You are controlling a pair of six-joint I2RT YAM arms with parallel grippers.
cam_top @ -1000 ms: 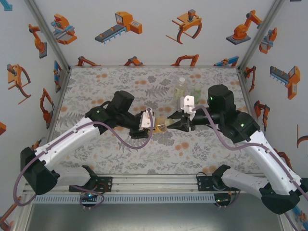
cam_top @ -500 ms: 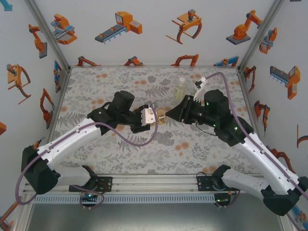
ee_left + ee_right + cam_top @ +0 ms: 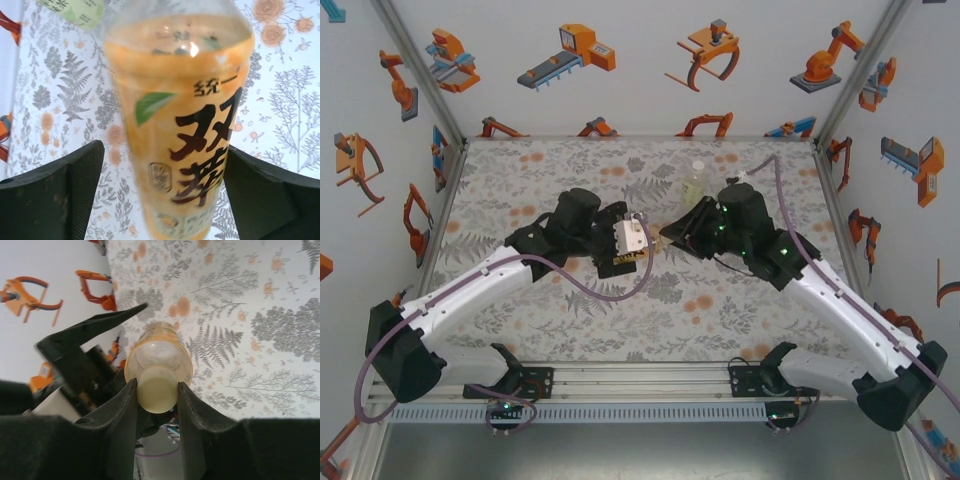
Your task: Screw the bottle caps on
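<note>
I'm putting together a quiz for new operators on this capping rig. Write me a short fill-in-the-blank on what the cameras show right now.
1. The right gripper is closed on a pale ____ cap at the mouth of the amber bottle.
2. The left gripper is open around that bottle, whose label shows a green ____.
3. Farther back, a pale bottle stands ____ on the floral table.

Missing words: yellow; leaf; upright

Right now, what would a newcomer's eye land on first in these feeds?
First the amber bottle, huge and close in the left wrist view, between the left gripper's open fingers. Next, at mid-table, the right gripper pinching its pale yellow cap. A pale bottle stands just behind them.
</note>
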